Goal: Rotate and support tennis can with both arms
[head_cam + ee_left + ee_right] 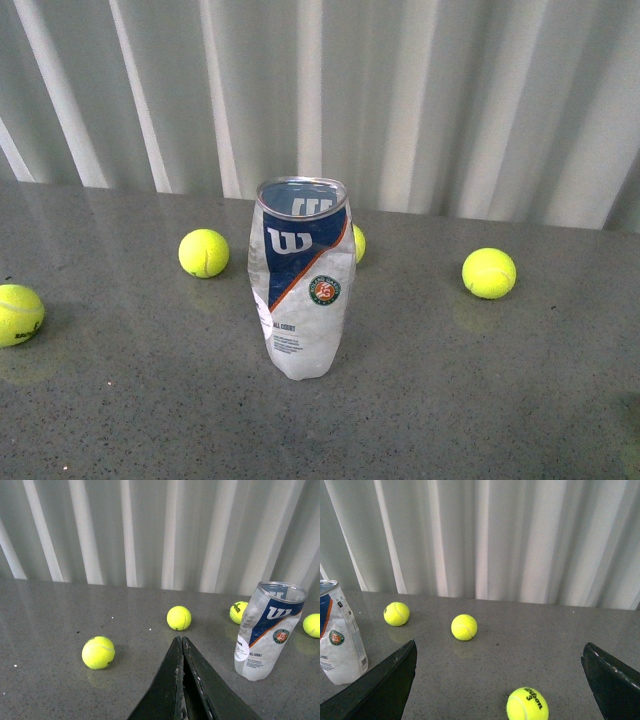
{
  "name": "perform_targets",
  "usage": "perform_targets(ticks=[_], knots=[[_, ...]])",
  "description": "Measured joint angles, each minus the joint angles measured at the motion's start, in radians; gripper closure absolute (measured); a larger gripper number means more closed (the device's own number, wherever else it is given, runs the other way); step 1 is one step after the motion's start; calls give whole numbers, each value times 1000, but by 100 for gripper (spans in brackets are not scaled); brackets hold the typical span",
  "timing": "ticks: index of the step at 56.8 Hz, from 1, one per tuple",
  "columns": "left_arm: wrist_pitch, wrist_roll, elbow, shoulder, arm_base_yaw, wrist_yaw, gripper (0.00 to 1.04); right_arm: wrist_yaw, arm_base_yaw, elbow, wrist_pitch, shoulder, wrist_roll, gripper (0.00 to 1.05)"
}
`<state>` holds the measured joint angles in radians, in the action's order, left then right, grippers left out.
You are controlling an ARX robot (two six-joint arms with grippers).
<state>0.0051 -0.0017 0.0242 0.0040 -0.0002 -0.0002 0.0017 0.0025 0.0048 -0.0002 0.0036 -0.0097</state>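
The tennis can (301, 278) stands upright in the middle of the grey table, clear and dented, with a navy-and-white Wilson label and a round badge. No arm shows in the front view. In the left wrist view the can (266, 631) is off to one side of my left gripper (181, 641), whose two flat black fingers are pressed together, shut on nothing and apart from the can. In the right wrist view my right gripper (499, 650) is wide open with nothing between its fingers, and the can (339, 636) stands just beyond one finger (385, 680).
Yellow tennis balls lie around the can: one far left (18, 314), one behind-left (204, 253), one half hidden behind the can (358, 243), one right (489, 273). A ball marked Wilson 3 (527, 704) lies beyond my right fingers. A corrugated wall (420, 90) backs the table.
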Motion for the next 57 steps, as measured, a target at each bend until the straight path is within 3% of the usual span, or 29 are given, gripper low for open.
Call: perform_targets(ticks=[13,30,35,57], knots=[[-3,-1,0,0,0,0,98,0,0,0,0,0,0,7],[-3,-1,0,0,0,0,23,0,0,0,0,0,0,7],[-3,0,0,0,0,0,5,0,0,0,0,0,0,7],[-3,-1,0,0,0,0,7,0,0,0,0,0,0,7]])
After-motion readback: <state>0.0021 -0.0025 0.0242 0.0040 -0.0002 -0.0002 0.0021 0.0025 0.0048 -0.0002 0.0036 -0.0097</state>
